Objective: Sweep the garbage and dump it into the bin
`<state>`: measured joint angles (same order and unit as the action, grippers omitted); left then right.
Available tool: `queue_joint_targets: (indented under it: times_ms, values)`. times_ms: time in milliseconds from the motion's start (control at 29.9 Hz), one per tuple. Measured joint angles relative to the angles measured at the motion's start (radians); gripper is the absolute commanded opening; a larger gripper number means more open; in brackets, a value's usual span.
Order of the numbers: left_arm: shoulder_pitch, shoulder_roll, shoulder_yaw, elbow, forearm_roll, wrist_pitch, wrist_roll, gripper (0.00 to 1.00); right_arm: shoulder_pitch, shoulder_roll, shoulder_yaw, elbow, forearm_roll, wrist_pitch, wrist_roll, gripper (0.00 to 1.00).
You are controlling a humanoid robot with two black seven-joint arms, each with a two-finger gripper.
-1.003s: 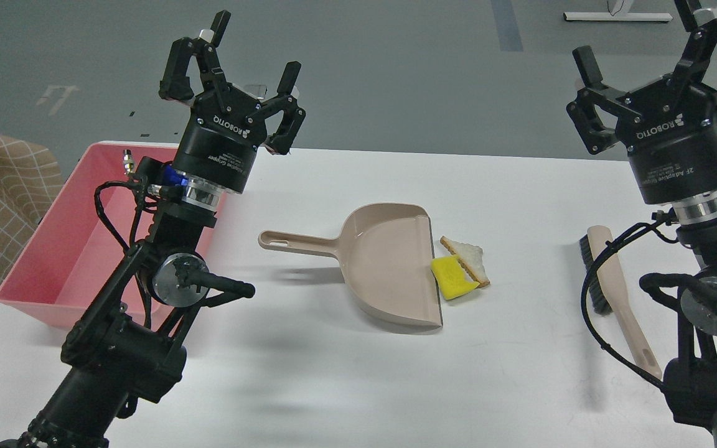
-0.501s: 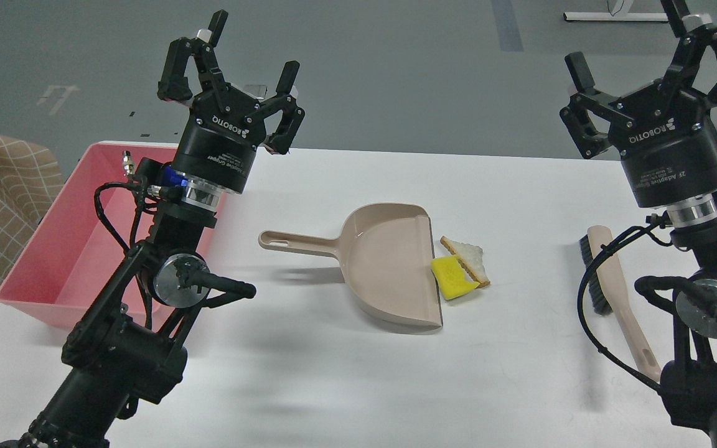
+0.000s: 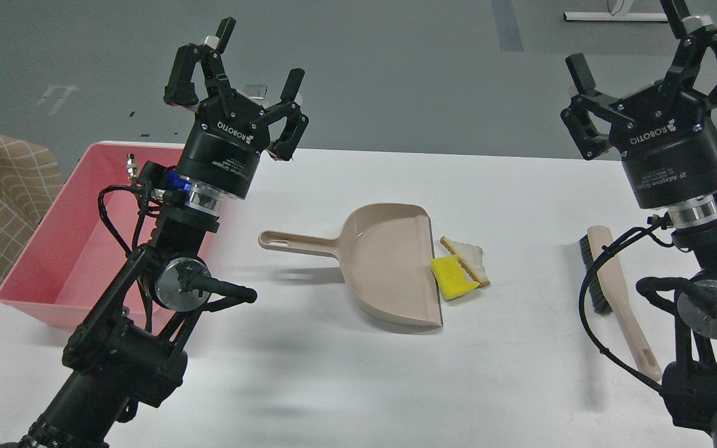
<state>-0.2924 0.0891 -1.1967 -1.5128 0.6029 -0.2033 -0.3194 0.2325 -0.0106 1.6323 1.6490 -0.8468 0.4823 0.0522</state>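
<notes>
Since the earlier frame the left gripper [image 3: 243, 68] has shifted very slightly down; the right gripper [image 3: 648, 53] barely moves. Both hang raised above the white table [image 3: 333, 373], jaws wide and empty. The yellow sponge piece [image 3: 452, 278] and the triangular white bread slice with brown crust [image 3: 469, 258] lie touching each other at the mouth of the beige plastic dustpan [image 3: 386, 264]. The large shallow pink plastic tub [image 3: 41, 274] sits at the table's left edge, apparently empty. The wooden-handled brush [image 3: 613, 292] lies untouched at right. Judging from this, sweeping has not begun; next, the right gripper must descend onto the brush handle, the left onto the dustpan's.
</notes>
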Motion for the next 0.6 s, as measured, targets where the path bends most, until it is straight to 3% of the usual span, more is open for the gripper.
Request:
queue_joint_targets:
  times_ms: [602]
  values:
    - [0.011, 0.003, 0.004, -0.003, 0.007, 0.000, 0.020, 0.98, -0.011, -0.002, -0.002, 0.001, 0.000, 0.006, 0.000, 1.00]
